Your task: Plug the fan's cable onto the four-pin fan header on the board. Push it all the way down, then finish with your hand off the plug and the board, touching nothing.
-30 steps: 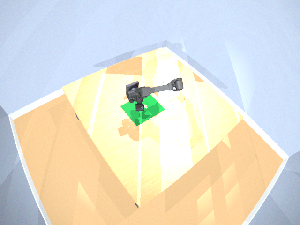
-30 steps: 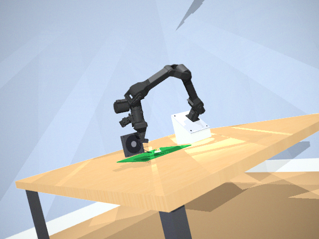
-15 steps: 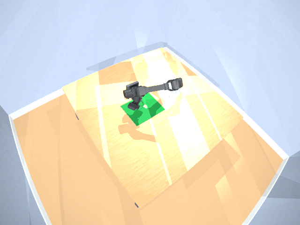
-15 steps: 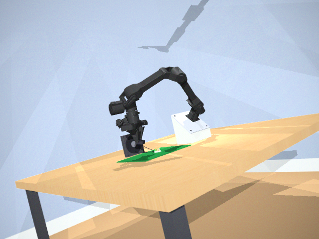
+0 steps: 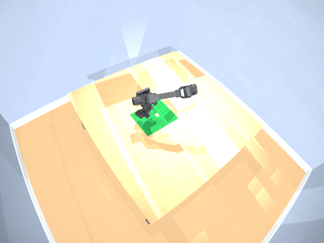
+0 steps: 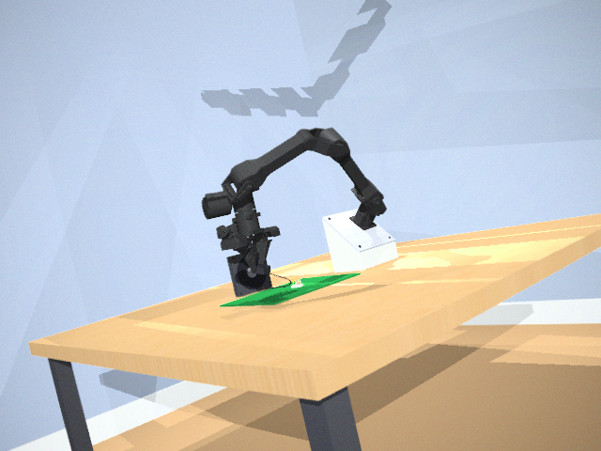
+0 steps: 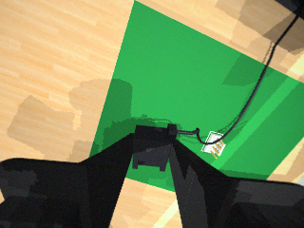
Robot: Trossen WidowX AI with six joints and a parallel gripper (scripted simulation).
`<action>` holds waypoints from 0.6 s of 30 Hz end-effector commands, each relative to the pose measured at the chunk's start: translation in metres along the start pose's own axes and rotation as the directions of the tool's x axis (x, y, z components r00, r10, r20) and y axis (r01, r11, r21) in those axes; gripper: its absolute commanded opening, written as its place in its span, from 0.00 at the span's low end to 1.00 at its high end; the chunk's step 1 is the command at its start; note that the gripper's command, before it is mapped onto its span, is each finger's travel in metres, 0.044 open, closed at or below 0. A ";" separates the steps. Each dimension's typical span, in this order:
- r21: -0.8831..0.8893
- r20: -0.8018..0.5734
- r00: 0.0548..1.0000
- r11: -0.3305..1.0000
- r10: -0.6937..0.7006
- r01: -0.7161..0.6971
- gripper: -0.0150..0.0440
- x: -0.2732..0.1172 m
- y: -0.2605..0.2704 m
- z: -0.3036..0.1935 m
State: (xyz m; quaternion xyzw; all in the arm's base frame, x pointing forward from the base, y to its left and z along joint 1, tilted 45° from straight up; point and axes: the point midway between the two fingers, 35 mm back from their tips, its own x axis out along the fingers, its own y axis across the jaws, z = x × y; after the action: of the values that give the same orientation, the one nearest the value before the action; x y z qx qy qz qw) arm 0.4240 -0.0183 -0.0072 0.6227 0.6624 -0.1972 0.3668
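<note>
The green board (image 5: 171,116) (image 6: 334,279) (image 7: 166,71) lies on the table. The white header (image 5: 157,114) (image 6: 297,284) (image 7: 213,143) stands on it with bare gold pins. My gripper (image 5: 147,114) (image 6: 258,272) (image 7: 151,140) is shut on the black plug (image 7: 151,151), above the board and beside the header, to its left in the wrist view. The plug is clear of the pins; its height over the board is hard to tell. The black cable (image 7: 256,90) leaves the plug, passes over the header's edge in the wrist view and runs to the fan (image 5: 143,91) (image 6: 238,284) (image 7: 294,6).
The fan stands upright close to the board's edge, beside the gripper. The arm's white base box (image 6: 342,256) stands on the table (image 5: 157,169) (image 6: 193,339) behind the board. The loose cable arcs between the plug and the fan. Hard shadows cross the board.
</note>
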 end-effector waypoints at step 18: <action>0.044 0.240 0.959 0.989 -0.149 0.143 0.25 0.024 -0.010 0.001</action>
State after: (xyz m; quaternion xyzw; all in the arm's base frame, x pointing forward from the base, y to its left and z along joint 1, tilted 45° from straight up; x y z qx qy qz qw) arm 0.4183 -0.0053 -0.0241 0.5605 0.6583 -0.2869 0.4124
